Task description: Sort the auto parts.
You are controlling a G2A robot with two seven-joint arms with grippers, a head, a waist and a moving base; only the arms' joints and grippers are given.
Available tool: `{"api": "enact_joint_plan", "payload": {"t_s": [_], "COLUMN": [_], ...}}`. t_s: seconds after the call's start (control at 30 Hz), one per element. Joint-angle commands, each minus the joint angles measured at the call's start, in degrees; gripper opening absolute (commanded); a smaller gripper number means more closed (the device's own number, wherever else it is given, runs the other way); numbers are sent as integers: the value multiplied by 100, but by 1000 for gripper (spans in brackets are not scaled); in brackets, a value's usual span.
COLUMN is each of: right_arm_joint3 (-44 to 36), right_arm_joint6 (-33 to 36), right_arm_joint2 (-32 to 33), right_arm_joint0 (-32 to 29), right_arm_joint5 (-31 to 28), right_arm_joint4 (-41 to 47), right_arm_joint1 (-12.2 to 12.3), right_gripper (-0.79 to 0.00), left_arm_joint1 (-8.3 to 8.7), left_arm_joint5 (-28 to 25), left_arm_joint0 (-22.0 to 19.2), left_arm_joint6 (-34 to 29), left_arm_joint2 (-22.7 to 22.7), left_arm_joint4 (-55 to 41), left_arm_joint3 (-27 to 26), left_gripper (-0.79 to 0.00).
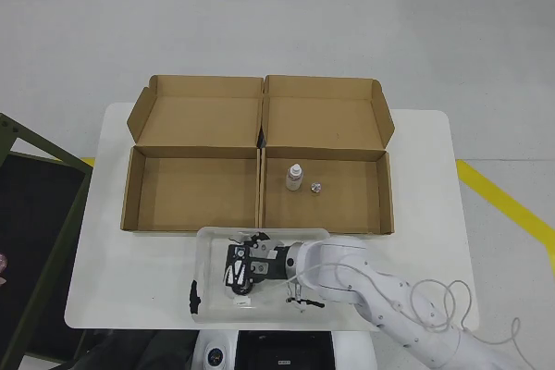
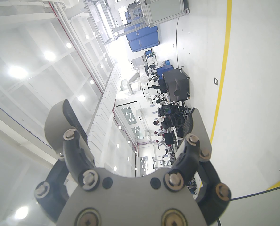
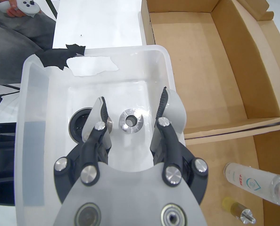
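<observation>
R gripper [image 3: 133,94], jaws half open, over ring [image 3: 131,121]

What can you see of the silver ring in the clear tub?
The silver ring looks like shiny machined metal, thick-walled, with a round hole through its middle. It lies flat on the floor of the clear plastic tub, hole facing up. It sits between the open fingers of the right gripper, and neither finger appears to touch it. A dark round part lies apart from it, beyond one finger.
</observation>
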Motion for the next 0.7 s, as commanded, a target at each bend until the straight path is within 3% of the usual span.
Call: {"api": "enact_joint_plan", "payload": {"t_s": [0.0,0.67], "right_arm_joint3": [65,423], "right_arm_joint6": [13,134], "right_arm_joint2": [-12,125], "right_arm_joint0": [25,30], "right_arm_joint5": [6,-313], "right_arm_joint4": [2,-5], "right_arm_joint1": [-16,-27], "right_gripper": [-397,-385], "left_arm_joint1": [0,0], "left_arm_joint5": [0,0], "left_arm_joint0": [0,0], "left_arm_joint6": [0,0], "left_arm_joint2": [0,0], "left_arm_joint4": [0,0], "left_arm_joint3": [0,0], "left_gripper": [0,0]}}
